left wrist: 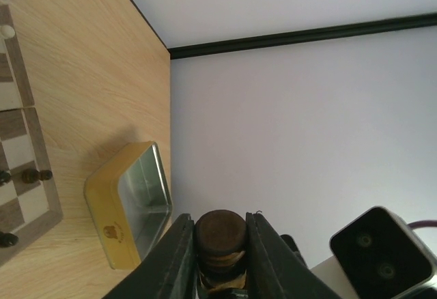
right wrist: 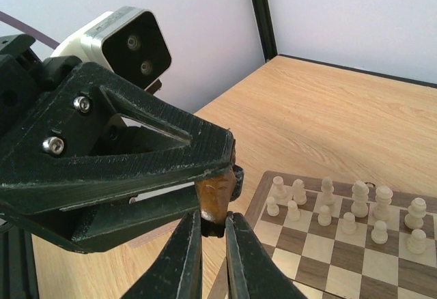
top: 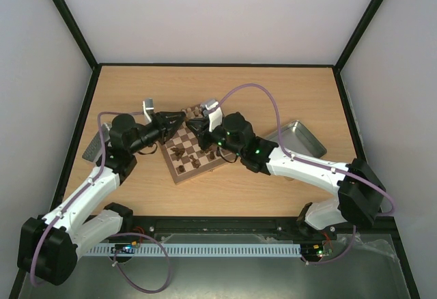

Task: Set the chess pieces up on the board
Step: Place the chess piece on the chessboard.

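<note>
left fingers (left wrist: 171, 258) and right fingers (right wrist: 179, 265) both clenched on one dark brown chess piece (right wrist: 215, 200), aloft by the board (right wrist: 321, 248) edge.
handover, likely: free one grip only once the other is firm.

- Dark piece (left wrist: 220, 229): only its round end shows between the fingers of the left gripper (left wrist: 218, 218); the rest is hidden behind them.
- From the right wrist, that gripper covers its top above the fingers of the right gripper (right wrist: 213, 220); kind unclear.
- Board (right wrist: 321, 261): right of those fingers, cut by the bottom and right edges.
- Pieces (top: 183, 153) just below both fingertips, seen from above: too small to name.
</note>
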### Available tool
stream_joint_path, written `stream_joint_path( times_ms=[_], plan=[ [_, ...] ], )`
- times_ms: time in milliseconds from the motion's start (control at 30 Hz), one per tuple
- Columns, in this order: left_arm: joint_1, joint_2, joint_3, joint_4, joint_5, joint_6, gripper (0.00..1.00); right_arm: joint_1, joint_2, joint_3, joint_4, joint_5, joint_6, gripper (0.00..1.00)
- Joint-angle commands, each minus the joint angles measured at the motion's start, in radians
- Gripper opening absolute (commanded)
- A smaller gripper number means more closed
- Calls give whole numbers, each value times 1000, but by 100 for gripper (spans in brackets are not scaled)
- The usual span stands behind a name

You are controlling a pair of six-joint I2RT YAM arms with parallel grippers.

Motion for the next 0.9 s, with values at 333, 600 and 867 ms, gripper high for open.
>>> stream_joint_path(
  times_ms=[333,600,867],
  plan=[
    [6,-8,-7,51,7,-45,6,-2,2,-9,116,-10,88,25],
    [6,-10,-16,76,10,-69,6,-2,28,-5,142,-23,132,20],
    [6,-17,-27,107,11,-107,6,-1,47,-5,136,13,147,25]
  ],
)
